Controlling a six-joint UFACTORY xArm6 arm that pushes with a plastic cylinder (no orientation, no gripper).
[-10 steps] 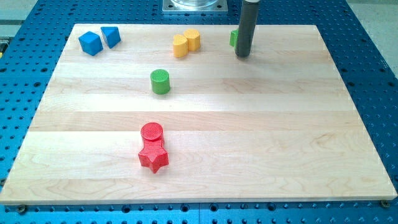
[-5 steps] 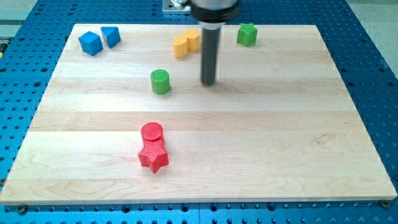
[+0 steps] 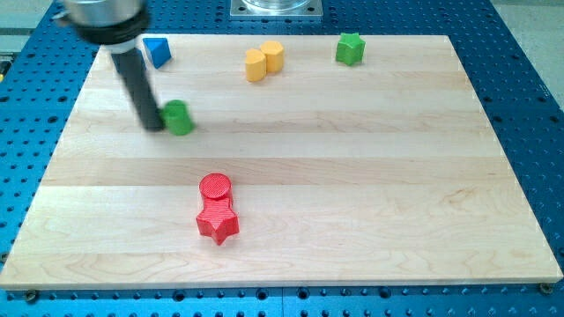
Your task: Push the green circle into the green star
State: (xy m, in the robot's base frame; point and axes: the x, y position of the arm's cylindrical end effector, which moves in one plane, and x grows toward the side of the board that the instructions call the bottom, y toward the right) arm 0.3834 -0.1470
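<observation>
The green circle [image 3: 180,117] lies on the wooden board at the view's left of centre. My tip [image 3: 151,126] sits right against its left side, touching it or nearly so. The green star [image 3: 350,48] stands near the board's top edge, far to the view's right of the circle. The rod slants up to the view's top left and hides one of the blue blocks.
A blue cube [image 3: 158,51] shows at the top left, partly behind the rod. Two yellow blocks [image 3: 264,60] touch each other at top centre. A red circle [image 3: 215,187] sits against a red star [image 3: 218,220] at lower centre. The wooden board [image 3: 397,176] lies on a blue perforated table.
My tip swept from the top right by the green star, across the board, to the left side of the green circle. The green circle has shifted to the view's left.
</observation>
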